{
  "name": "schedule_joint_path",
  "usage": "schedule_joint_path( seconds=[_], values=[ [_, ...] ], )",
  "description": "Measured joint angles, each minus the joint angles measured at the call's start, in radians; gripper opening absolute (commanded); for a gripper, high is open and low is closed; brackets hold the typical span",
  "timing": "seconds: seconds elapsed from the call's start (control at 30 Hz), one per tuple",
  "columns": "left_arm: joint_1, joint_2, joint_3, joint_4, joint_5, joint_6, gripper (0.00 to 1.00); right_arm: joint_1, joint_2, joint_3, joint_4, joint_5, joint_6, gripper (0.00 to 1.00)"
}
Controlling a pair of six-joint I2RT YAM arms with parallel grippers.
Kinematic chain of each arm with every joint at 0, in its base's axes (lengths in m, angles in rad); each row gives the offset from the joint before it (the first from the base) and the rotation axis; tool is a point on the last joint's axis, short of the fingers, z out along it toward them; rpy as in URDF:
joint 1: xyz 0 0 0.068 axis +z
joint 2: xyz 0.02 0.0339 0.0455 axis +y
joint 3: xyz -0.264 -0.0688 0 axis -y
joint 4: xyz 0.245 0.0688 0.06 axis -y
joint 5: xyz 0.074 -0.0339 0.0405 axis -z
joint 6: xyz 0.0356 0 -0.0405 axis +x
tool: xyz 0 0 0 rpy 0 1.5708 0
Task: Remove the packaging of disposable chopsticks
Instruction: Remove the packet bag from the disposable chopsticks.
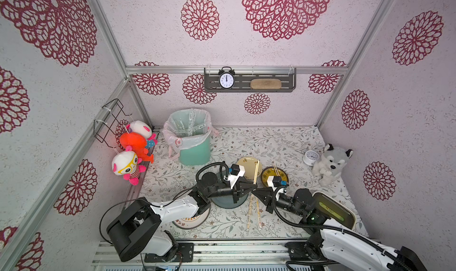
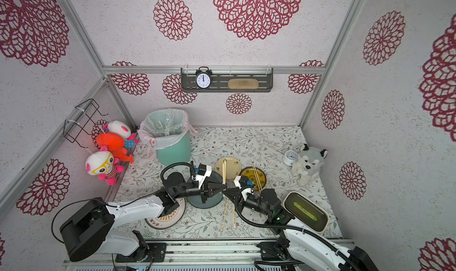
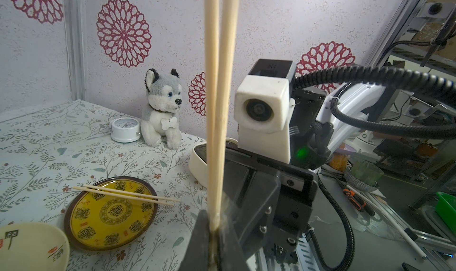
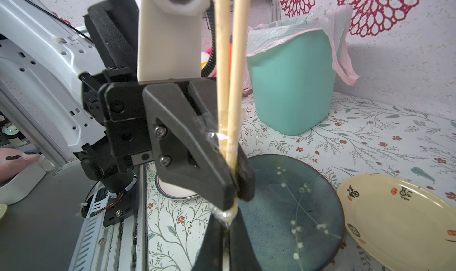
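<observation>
A pair of pale tan wooden chopsticks (image 3: 217, 84) juts upward just off the rim of the dark teal round plate (image 4: 296, 195), with a crinkled clear plastic sleeve (image 4: 222, 214) bunched at its lower end. The left end effector (image 4: 237, 193) is clamped on the sticks; the right end effector (image 4: 225, 226) pinches the sleeve. Two more sleeved pairs (image 1: 249, 213) lie beside the plate's near rim.

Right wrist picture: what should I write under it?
The left gripper holds the chopsticks while right gripper pinches their crinkly packaging, above a blue plate.
</observation>
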Motion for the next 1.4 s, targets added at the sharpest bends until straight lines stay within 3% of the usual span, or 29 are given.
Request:
schedule_joint_path(
  seconds=[0.2,0.37,0.4,0.5,0.67,0.8,0.97,1.03,1.27,1.4],
  values=[
    [0.011,0.004,0.047,-0.061,0.019,-0.002,0.00,-0.008,0.037,-0.023,0.108,0.007,0.026,0.00],
    [0.010,0.004,0.048,-0.069,0.010,-0.021,0.00,-0.008,0.044,-0.023,0.112,0.004,0.023,0.50],
    [0.010,0.004,0.048,-0.069,0.010,-0.026,0.00,-0.006,0.042,-0.023,0.109,0.003,0.017,0.69],
    [0.017,-0.002,0.045,-0.080,0.003,-0.031,0.00,-0.005,0.021,-0.024,0.090,0.010,0.014,0.80],
    [0.029,-0.039,0.033,-0.131,-0.016,-0.018,0.00,-0.005,-0.097,-0.029,0.045,0.039,0.007,0.83],
    [0.022,-0.042,0.026,-0.154,-0.042,-0.004,0.00,-0.005,-0.153,0.004,-0.019,0.090,-0.005,0.70],
    [0.005,-0.042,0.001,-0.188,-0.093,0.016,0.00,-0.005,-0.077,0.131,-0.050,0.134,0.000,0.57],
    [0.003,-0.042,0.000,-0.198,-0.104,0.020,0.00,-0.005,-0.024,0.172,-0.045,0.134,0.006,0.48],
    [0.003,-0.060,-0.014,-0.200,-0.122,0.027,0.00,-0.005,0.069,0.190,-0.066,0.154,0.032,0.43],
    [0.003,-0.065,-0.017,-0.200,-0.124,0.027,0.00,-0.005,0.065,0.178,-0.049,0.165,0.045,0.32]
  ],
)
